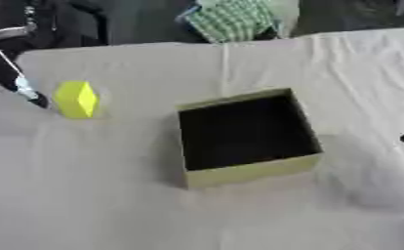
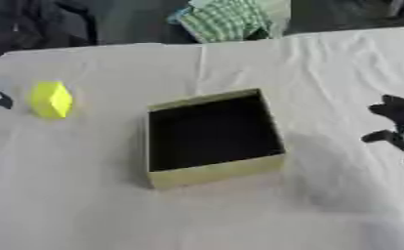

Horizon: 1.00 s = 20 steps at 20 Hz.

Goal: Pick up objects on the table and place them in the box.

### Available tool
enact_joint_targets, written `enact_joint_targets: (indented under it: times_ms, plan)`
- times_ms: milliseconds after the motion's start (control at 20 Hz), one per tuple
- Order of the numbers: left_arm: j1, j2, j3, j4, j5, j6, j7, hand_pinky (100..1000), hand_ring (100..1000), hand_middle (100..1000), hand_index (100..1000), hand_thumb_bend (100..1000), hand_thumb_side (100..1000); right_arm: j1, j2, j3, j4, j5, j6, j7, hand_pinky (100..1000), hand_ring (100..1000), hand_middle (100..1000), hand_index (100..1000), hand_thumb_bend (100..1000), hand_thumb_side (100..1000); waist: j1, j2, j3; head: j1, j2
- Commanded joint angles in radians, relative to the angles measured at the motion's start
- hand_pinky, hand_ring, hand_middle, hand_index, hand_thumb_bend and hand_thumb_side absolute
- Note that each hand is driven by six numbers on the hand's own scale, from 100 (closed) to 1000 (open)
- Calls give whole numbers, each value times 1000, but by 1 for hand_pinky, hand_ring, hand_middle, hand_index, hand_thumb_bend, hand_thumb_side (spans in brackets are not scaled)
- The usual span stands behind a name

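Note:
A yellow block [image 1: 75, 99] stands on the beige tablecloth at the left. Just to its left, the dark tip of my left hand [image 1: 36, 99] comes down from the upper left corner, close to the block but apart from it; most of the hand is cut off by the view's edge. An olive-green open box [image 1: 248, 174] with a dark, bare inside sits in the middle of the table. My right hand [image 2: 398, 113] hovers open at the right edge, level with the box and well to its right, holding nothing.
A green checked cloth [image 1: 231, 19] lies beyond the table's far edge [image 1: 154, 45]. The beige cloth [image 1: 86, 195] has folds and spreads wide in front of the box and to its left.

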Motion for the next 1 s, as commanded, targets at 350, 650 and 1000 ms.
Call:
enact_joint_targets:
  times_ms: [350, 650, 1000]
  plan:
    - [-98, -36, -3, 122, -16, -23, -24, 791, 790, 782, 876, 850, 323, -6, -6, 3, -10, 3, -2, 7, 580, 880, 732, 867, 100, 760, -5, -13, -3, 6, -2]
    - [-126, -64, -6, 176, -37, -36, -30, 792, 782, 770, 869, 840, 317, -6, -3, 3, -9, 3, -2, 8, 580, 880, 732, 867, 100, 762, -6, -10, -9, 8, 0]
    - [-130, -73, -13, 186, -52, -38, -41, 791, 776, 764, 864, 840, 312, -5, -2, 2, -8, 5, -1, 8, 580, 881, 732, 867, 100, 764, -4, -7, -11, 10, 3]
